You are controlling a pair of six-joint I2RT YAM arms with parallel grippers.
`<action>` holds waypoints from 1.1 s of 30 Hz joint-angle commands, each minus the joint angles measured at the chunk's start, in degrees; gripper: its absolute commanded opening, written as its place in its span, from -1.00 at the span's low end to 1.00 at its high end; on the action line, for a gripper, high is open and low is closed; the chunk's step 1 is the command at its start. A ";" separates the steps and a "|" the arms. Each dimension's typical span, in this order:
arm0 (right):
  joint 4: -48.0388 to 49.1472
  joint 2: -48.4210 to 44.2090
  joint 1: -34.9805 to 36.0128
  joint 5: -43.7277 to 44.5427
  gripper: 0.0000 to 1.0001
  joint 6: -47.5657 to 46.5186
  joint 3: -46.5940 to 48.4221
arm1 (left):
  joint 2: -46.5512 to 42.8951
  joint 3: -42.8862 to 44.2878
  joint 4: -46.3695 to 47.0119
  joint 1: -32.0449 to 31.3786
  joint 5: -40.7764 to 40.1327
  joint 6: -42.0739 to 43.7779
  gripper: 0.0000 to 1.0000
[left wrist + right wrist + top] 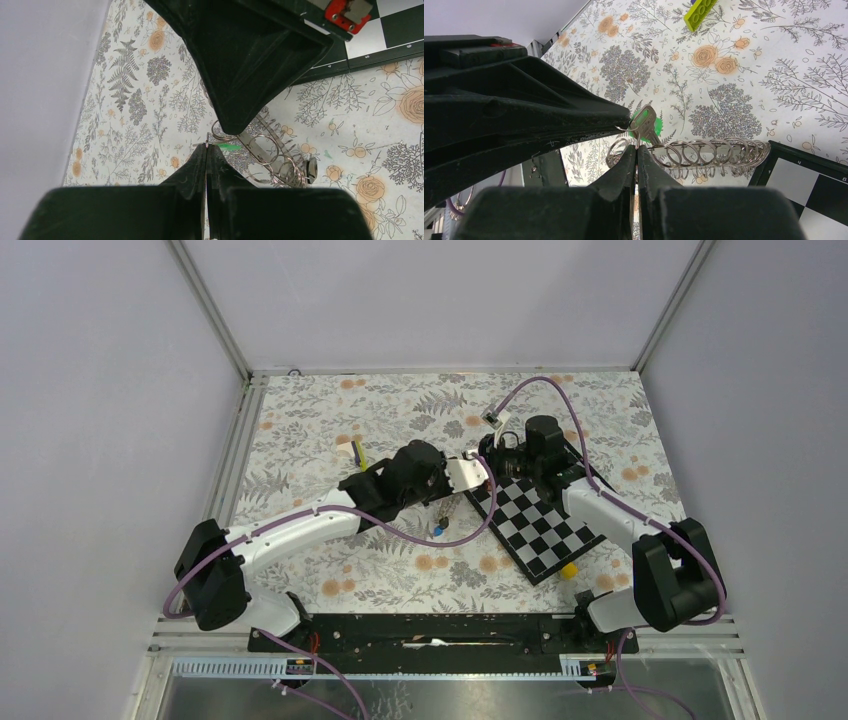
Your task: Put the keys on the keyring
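Above the surface (pixel 330 430) by the checkerboard (pixel 545 530), left fingers (pixel 192 175) pinch a loop of the keyring (pixel 704 152), right fingers (pixel 621 172) clamp a metal ring of it; best steady the loop, thread slowly.

The only readable marks were small white digits on the dark border of the checkerboard (pixel 370 59). In the left wrist view a 4 and a 6 stood along that border. In the right wrist view a 4 showed there too; a second digit at the picture's edge could not be made out.
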 commanded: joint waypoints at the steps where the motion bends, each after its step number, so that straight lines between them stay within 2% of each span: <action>1: 1.78 -0.25 0.27 -1.45 -1.00 -0.81 1.98 | -0.85 3.20 2.87 -0.27 -1.10 -0.19 -1.00; 33: 2.22 -1.31 0.27 -2.11 -1.00 -1.00 1.87 | -0.41 0.88 0.68 -0.19 1.60 1.73 -1.00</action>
